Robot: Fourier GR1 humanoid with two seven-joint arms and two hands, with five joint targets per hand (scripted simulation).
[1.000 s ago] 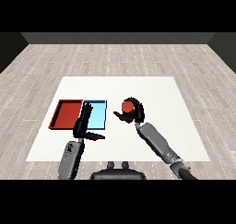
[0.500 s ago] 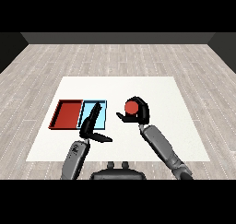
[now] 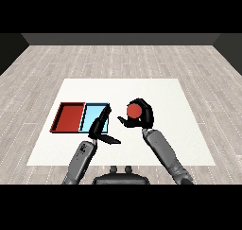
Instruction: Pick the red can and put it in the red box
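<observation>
Far left on the white table (image 3: 189, 129) lies the red tray (image 3: 70, 118), flat, w/ a dark rim. Its right edge touches the light blue tray (image 3: 94, 115), so the 2 sit side by side as one long block. Both trays hold nothing that shows.

Next, the left grey forearm (image 3: 80, 159) comes up from the lower left corner area. The left robot hand (image 3: 100, 128) sits at the near right corner of the light blue tray, partly covering it. Its fingers (image 3: 105, 114) are straight and point up over the blue tray's right edge, while the thumb (image 3: 111, 140) sticks out to the right, spread well apart from them. The left robot hand holds nothing, fingers apart and relaxed.

Right of the trays, approx. mid-table, the right robot hand (image 3: 144, 115) is curled round the red can (image 3: 134, 110). Black fingers wrap over the top and right of the can; the thumb side closes below it. The can's round red face shows toward the view. The can is near the blue tray but apart from it, and well apart from the red tray. Can't tell if the can touches the table or is lifted.

The right grey forearm (image 3: 163, 151) runs down to the lower right.
</observation>
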